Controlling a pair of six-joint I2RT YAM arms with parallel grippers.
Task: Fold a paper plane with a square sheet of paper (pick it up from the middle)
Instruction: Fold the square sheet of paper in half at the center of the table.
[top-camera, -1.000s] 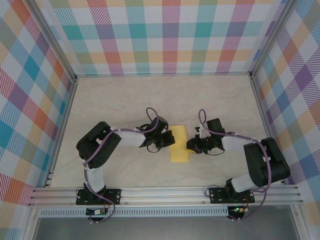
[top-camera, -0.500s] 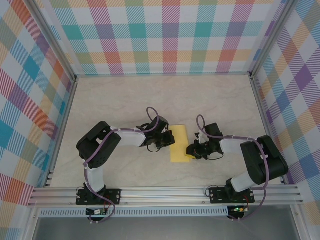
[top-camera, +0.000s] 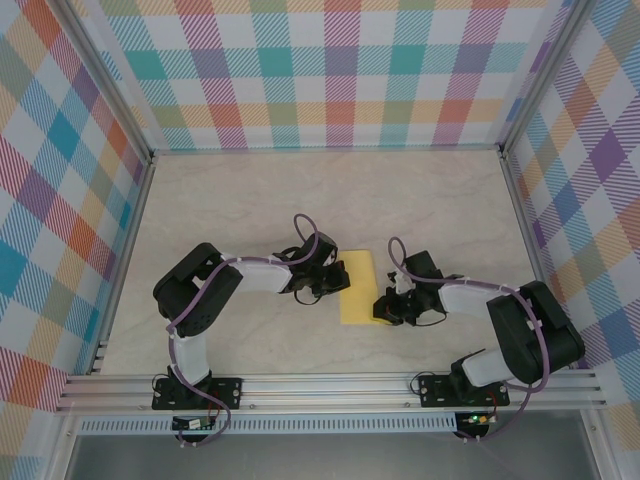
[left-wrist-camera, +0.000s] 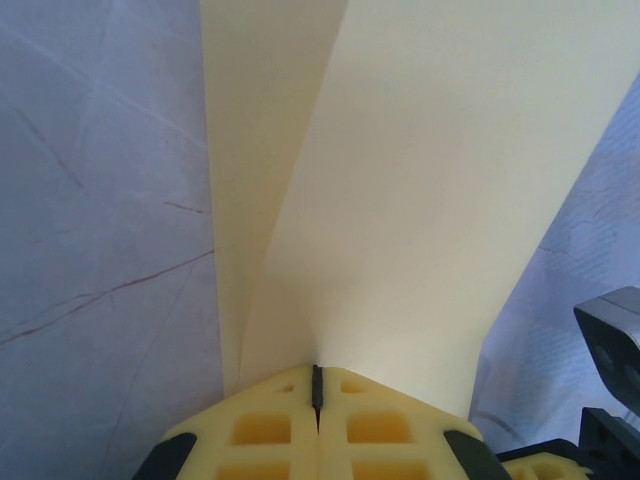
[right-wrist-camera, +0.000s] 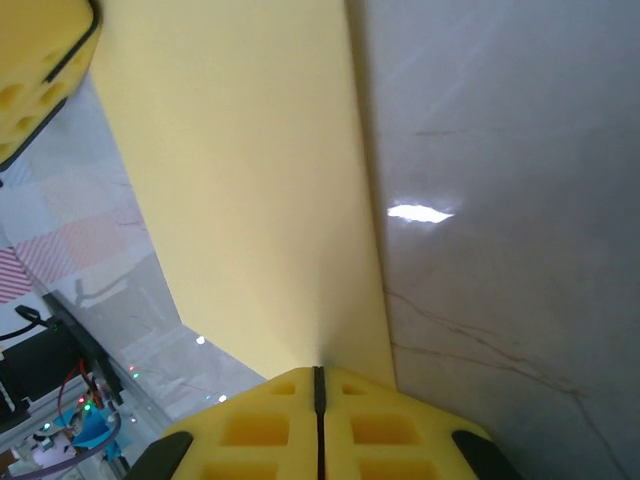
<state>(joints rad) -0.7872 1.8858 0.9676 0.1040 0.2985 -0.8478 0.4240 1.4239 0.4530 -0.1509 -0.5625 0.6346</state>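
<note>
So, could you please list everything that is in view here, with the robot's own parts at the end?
folded sheet of paper: one, bright yellow, middle of the table, between the two claws
table: one, pale beige with marble veining, floor of the enclosure
plaid walls: three, pastel multicolour, on the left, far and right sides
aluminium frame: one, silver, along the near edge, carrying the arm bases
arms: two, black and white with purple cables, reaching in from the near edge
left claw: one, yellow fingers, shut on the paper's left edge
right claw: one, yellow fingers, shut on the paper's right edge
</note>
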